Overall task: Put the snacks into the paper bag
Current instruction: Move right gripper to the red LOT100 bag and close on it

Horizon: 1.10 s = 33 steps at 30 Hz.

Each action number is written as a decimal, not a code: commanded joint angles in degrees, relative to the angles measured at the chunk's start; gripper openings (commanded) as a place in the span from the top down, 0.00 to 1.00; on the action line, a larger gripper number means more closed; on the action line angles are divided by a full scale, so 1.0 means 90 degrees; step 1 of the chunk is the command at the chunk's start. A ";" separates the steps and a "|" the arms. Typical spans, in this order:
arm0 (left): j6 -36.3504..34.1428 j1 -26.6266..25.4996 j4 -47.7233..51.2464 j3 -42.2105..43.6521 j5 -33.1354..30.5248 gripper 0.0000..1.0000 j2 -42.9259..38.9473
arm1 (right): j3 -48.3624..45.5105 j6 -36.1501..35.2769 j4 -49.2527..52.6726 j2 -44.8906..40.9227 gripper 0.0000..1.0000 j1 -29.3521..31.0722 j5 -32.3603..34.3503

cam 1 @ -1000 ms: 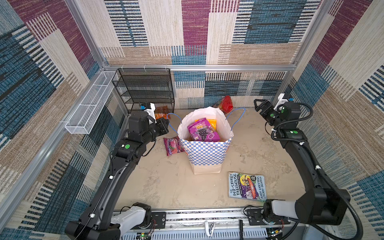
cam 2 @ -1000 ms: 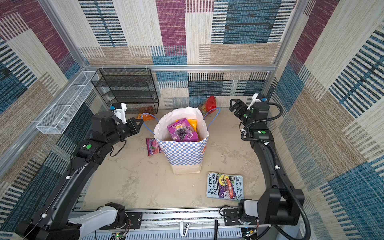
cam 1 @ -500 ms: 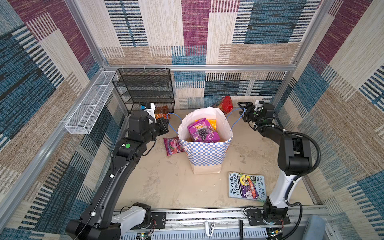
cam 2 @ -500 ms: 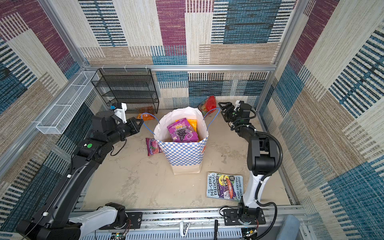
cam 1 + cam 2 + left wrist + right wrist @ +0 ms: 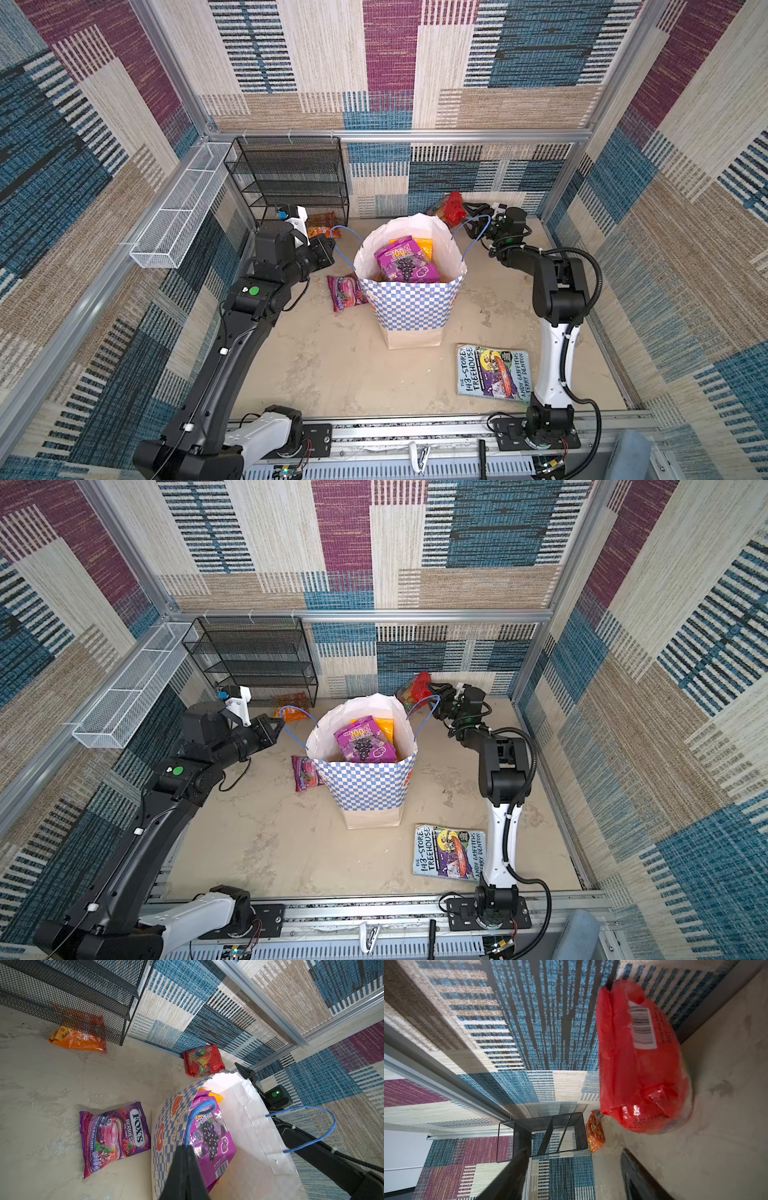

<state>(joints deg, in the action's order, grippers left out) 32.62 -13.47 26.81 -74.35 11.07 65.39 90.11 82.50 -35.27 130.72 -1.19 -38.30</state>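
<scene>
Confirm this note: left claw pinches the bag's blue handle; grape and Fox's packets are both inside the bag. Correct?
No: the Fox's packet lies on the table beside the paper bag, per the left wrist view. The grape packet is inside; the left claw pinches the blue handle.

Five snack packets [image 5: 405, 262], one paper bag [image 5: 409, 307], one book [image 5: 492, 372], one black wire rack [image 5: 291, 174], one white wire basket [image 5: 178, 212].

Checkered paper bag [image 5: 409, 307] upright, grape packet [image 5: 405, 262] inside
</scene>
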 commanded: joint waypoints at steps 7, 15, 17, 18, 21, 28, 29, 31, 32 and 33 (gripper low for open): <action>0.0042 0.0071 -0.0377 0.0018 0.0069 1.00 -0.0029 | 0.0733 0.0372 -0.0306 0.0534 0.35 0.0005 0.0234; 0.0064 0.0092 -0.0415 0.0031 0.0108 1.00 -0.0038 | 0.1213 0.0490 -0.0083 0.0863 0.41 0.0005 0.0320; 0.0062 0.0104 -0.0413 0.0038 0.0108 1.00 -0.0052 | 0.1288 0.0512 -0.0034 0.0915 0.41 0.0005 0.0378; 0.0062 0.0106 -0.0410 0.0034 0.0108 1.00 -0.0055 | 0.1322 0.0534 -0.0005 0.0942 0.43 0.0005 0.0396; 0.0067 0.0120 -0.0410 0.0038 0.0103 1.00 -0.0077 | 0.1343 0.0637 0.0014 0.1007 0.45 0.0015 0.0474; 0.0088 0.0150 -0.0449 0.0056 0.0118 1.00 -0.0112 | 0.1630 0.0802 0.0215 0.1225 0.55 0.0033 0.0662; 0.0096 0.0150 -0.0458 0.0064 0.0118 1.00 -0.0129 | 0.1651 0.0792 0.0262 0.1246 0.57 0.0044 0.0705; 0.0111 0.0151 -0.0479 0.0079 0.0127 1.00 -0.0136 | 0.1719 0.0802 0.0377 0.1274 0.64 0.0069 0.0799; 0.0108 0.0159 -0.0488 0.0084 0.0136 1.00 -0.0135 | 0.1767 0.0854 0.0369 0.1317 0.67 0.0074 0.0816; 0.0106 0.0159 -0.0503 0.0072 0.0142 1.00 -0.0131 | 0.1832 0.0907 0.0351 0.1374 0.70 0.0086 0.0811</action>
<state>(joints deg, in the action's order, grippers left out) 33.04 -12.27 26.48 -73.63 12.43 64.53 105.36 89.12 -31.83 142.23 -0.69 -32.40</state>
